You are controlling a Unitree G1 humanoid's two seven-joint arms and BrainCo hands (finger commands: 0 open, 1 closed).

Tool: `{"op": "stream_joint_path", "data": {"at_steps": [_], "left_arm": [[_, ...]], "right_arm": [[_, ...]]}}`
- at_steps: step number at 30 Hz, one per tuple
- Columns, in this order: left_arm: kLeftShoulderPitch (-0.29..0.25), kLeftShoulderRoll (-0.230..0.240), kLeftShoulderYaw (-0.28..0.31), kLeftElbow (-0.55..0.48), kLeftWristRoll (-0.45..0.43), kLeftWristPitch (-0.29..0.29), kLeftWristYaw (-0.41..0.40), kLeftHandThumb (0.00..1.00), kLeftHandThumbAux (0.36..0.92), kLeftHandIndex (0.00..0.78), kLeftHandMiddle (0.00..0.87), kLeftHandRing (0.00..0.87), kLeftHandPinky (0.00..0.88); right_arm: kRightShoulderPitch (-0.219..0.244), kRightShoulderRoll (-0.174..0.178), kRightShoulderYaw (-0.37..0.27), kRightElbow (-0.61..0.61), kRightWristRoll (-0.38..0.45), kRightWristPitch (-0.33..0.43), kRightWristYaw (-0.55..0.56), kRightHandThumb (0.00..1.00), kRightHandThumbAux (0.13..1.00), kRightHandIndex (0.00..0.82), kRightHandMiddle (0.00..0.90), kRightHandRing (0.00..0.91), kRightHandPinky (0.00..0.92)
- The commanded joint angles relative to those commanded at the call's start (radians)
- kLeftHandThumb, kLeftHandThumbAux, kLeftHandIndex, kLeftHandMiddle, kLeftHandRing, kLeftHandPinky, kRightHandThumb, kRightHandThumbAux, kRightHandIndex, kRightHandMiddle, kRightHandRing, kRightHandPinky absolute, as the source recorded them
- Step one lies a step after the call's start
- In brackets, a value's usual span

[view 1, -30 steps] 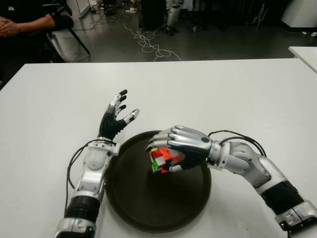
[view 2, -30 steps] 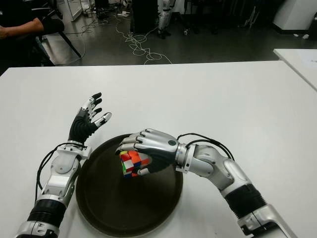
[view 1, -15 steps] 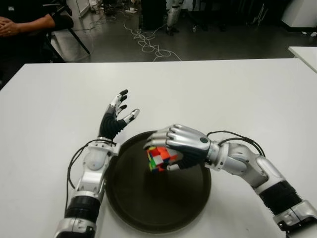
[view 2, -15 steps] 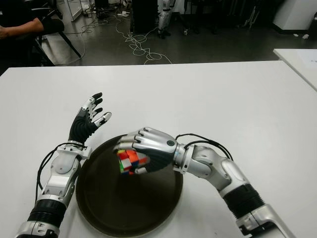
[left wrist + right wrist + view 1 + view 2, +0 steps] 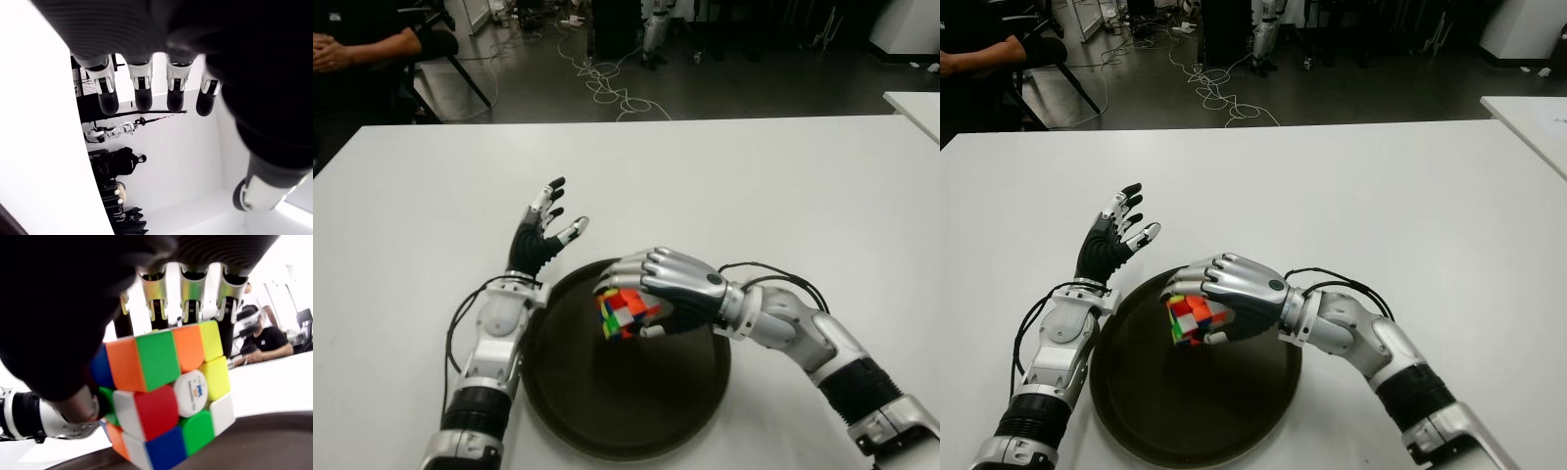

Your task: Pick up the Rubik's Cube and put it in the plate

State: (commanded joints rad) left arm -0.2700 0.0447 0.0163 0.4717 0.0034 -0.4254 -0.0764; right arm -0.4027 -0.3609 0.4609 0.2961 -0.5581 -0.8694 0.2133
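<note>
My right hand (image 5: 641,299) is shut on the Rubik's Cube (image 5: 623,312), a scrambled cube with orange, green, red, white and blue faces. It holds the cube above the middle of the round dark brown plate (image 5: 675,411), which lies on the white table near the front edge. In the right wrist view the cube (image 5: 166,391) sits between the curled fingers (image 5: 190,293) and the thumb, with the plate's rim (image 5: 254,431) below it. My left hand (image 5: 543,230) shows just beyond the plate's left edge, fingers spread, holding nothing.
The white table (image 5: 754,186) stretches wide behind and to both sides of the plate. A second white table's corner (image 5: 915,103) shows at the far right. A seated person (image 5: 362,44) is beyond the table's far left corner. Cables lie on the floor (image 5: 607,83).
My right hand has carried the cube a little to the left over the plate. The left hand has stayed where it was.
</note>
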Motion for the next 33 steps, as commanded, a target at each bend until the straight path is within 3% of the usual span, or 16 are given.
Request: {"op": "stream_joint_path", "data": {"at_steps": [6, 21, 33], "left_arm": [[-0.007, -0.001, 0.006, 0.014, -0.01, -0.009, -0.009, 0.0, 0.718, 0.048, 0.072, 0.017, 0.0], [-0.018, 0.001, 0.011, 0.024, -0.03, 0.007, -0.03, 0.0, 0.628, 0.05, 0.074, 0.007, 0.0], [-0.021, 0.001, 0.014, 0.007, -0.036, 0.048, -0.027, 0.0, 0.588, 0.067, 0.097, 0.02, 0.0]], "right_arm": [[-0.017, -0.002, 0.01, 0.021, 0.061, -0.021, 0.048, 0.004, 0.812, 0.0, 0.0, 0.0, 0.0], [-0.038, 0.005, 0.023, 0.066, 0.207, -0.053, 0.167, 0.0, 0.797, 0.0, 0.0, 0.0, 0.0], [-0.05, 0.007, 0.025, 0.079, 0.26, -0.057, 0.245, 0.0, 0.754, 0.0, 0.0, 0.0, 0.0]]}}
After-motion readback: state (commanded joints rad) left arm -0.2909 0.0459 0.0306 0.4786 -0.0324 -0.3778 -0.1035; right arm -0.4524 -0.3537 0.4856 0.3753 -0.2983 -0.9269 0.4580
